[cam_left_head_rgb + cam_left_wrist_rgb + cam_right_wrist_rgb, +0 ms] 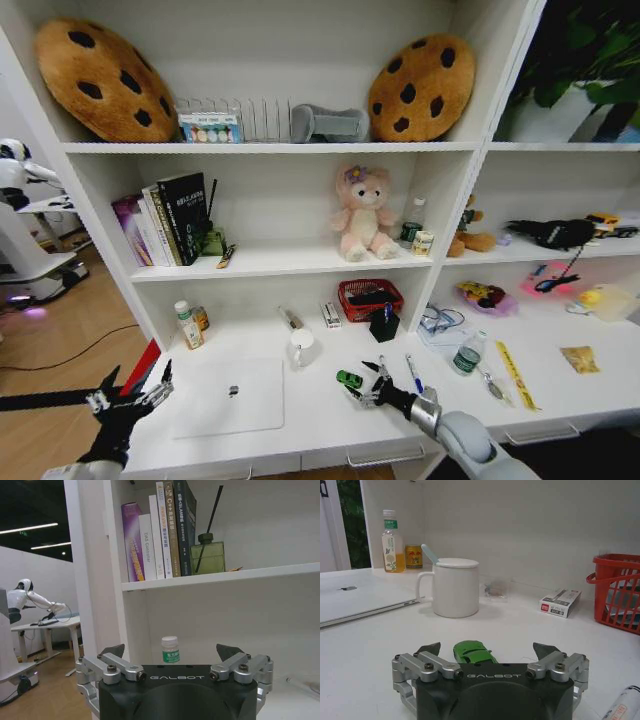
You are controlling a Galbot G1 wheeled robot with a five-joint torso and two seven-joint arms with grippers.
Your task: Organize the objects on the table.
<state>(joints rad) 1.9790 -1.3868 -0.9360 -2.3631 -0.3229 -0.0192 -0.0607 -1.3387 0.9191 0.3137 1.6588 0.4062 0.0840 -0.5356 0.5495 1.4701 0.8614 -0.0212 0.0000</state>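
From our head camera we see the right gripper (366, 383) low over the white desk (320, 415), fingers spread wide, with the green toy car (349, 379) sitting on the desktop just in front of it, not gripped. The silver laptop (229, 397) lies closed to the left, a blue pen (414, 373) and a clear green-labelled bottle (466, 355) to the right. Our left gripper (128, 390) hovers off the desk's left end, open and empty.

Our left wrist view shows the prongs (111, 651) parted, holding nothing, facing a white-capped bottle (170, 649) under the bookshelf.

Our right wrist view puts the car (473, 653) between the open fingertips (429, 648), apparently untouched, with a white mug (454, 587) beyond it and the laptop (360, 595) alongside.
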